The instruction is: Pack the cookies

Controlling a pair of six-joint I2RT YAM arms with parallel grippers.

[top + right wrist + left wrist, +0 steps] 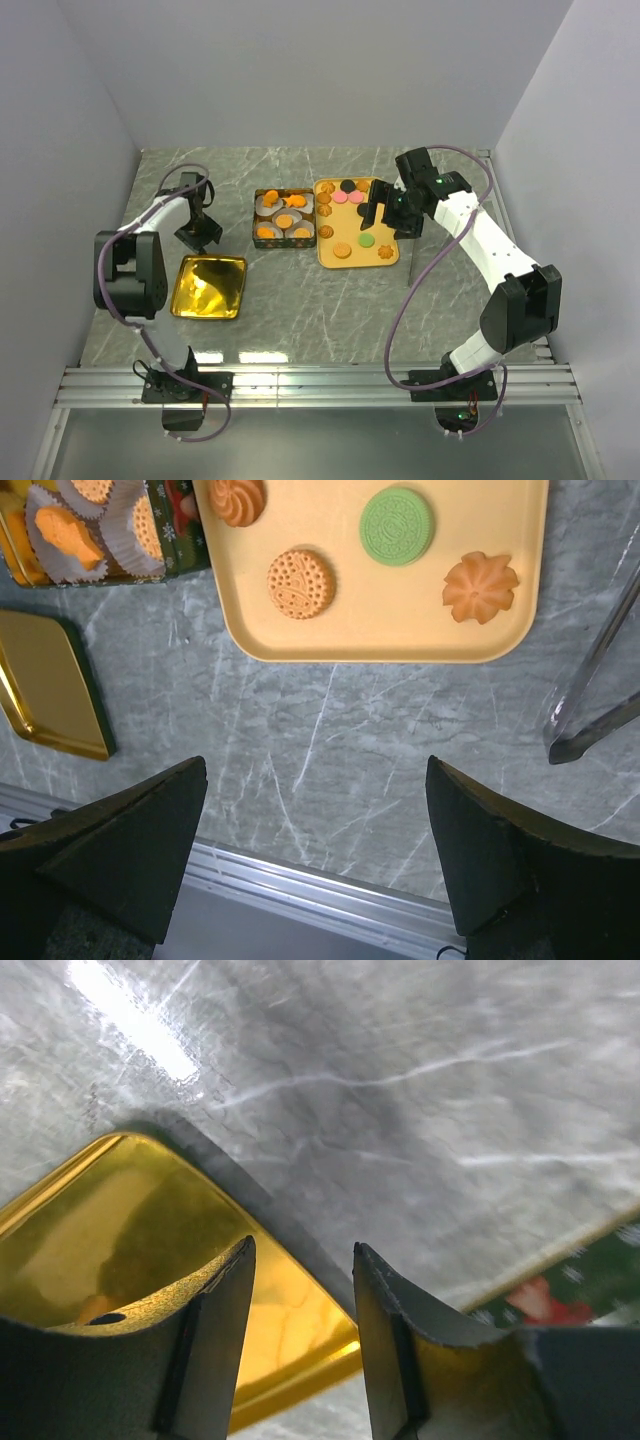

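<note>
here the right pincer (315,763) hangs released, its jaws spread wide with nothing between them. just ahead of it lies a yellow tray (380,620) holding loose cookies (300,583): a green round one, a dotted round one, a swirl and a flower shape in the wrist view, with pink and black ones farther on in the top view. ahead and to its left sits a tin (185,535) with more cookies in white paper cups (120,540). metal tongs (595,705) lie on the table off to its right, beside the tray. the left pincer (300,1250) is released too, jaws a little apart and empty, over the corner of a gold lid (120,1230), with the tin's edge to its right. the green cookie bears embossed marks too small to read. the tin's wall shows a red and green snowflake print, no legible words. the table (300,300) is glossy grey veined marble, plain pale walls enclose it, and an aluminium rail (320,385) runs along its near edge.
</note>
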